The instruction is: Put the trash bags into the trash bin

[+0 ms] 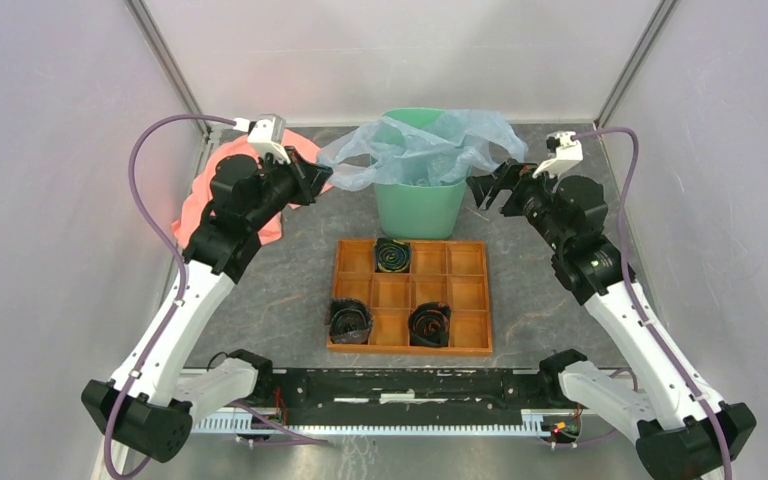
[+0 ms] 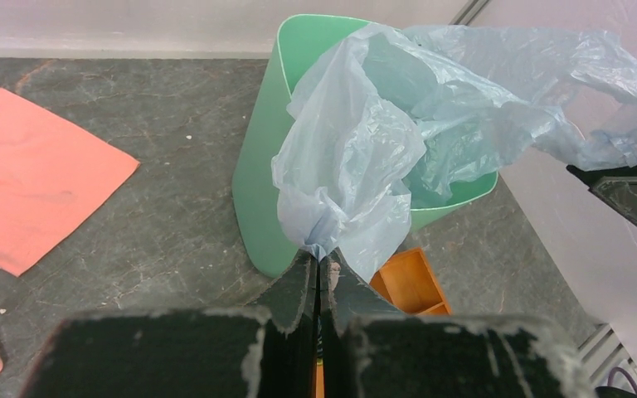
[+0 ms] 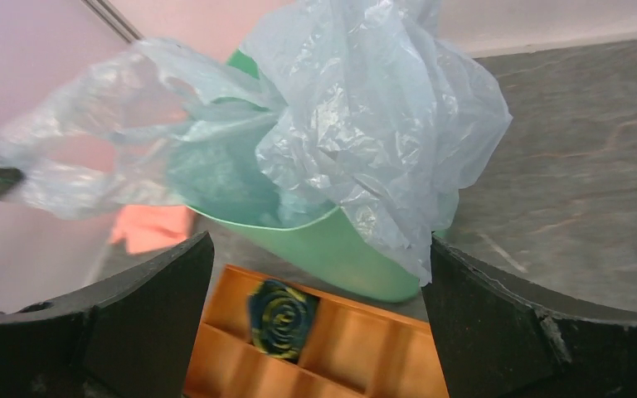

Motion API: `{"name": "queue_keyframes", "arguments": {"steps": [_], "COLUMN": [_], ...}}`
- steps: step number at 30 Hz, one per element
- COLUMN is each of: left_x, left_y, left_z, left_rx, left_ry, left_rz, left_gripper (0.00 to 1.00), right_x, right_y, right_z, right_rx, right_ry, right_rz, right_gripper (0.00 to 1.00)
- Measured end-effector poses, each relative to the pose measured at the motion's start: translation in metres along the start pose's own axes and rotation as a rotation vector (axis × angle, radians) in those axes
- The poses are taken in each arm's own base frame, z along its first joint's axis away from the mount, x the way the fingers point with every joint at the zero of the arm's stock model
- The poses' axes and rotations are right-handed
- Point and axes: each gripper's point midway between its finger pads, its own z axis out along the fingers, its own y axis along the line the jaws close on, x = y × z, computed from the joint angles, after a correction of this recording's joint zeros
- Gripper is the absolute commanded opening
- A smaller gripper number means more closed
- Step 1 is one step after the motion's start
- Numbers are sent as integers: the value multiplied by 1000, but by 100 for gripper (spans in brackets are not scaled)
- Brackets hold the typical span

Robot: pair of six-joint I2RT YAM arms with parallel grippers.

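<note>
Trash bag [image 1: 425, 150]: pale blue, translucent, draped over the rim of the trash bin [image 1: 415, 212]. Part of it is sunk inside and part spills over both sides.

Left gripper [image 2: 322, 264]: pressed together, pinching a bunched corner of the bag. The bin stands just ahead of its tips, and the plastic rises from the pinch to the rim.

Right gripper [image 3: 319, 245]: spread wide, gripping nothing. A loose fold of the bag hangs just in front of it, with the bin directly ahead.

A salmon cloth [image 1: 225, 190] lies on the surface [image 1: 290, 290] beneath the left gripper. A wooden tray [image 1: 410, 297] sits between both grippers, nearer the arm bases.
</note>
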Motion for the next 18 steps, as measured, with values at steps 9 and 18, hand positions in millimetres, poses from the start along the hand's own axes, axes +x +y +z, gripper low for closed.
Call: {"name": "queue_keyframes", "arguments": {"steps": [9,18], "left_x": [0,-7], "left_y": [1,0], "left_z": [-1,-9], "left_rx": [-3,-9], "left_ry": [-10,-41], "left_rz": [1,5], "left_gripper": [2,2], "right_x": [4,-1], "right_y": [18,-13], "right_z": [9,13], "right_rx": [-67,77], "right_ry": [-57,-191], "right_rz": [394,447], "right_gripper": [98,73]}}
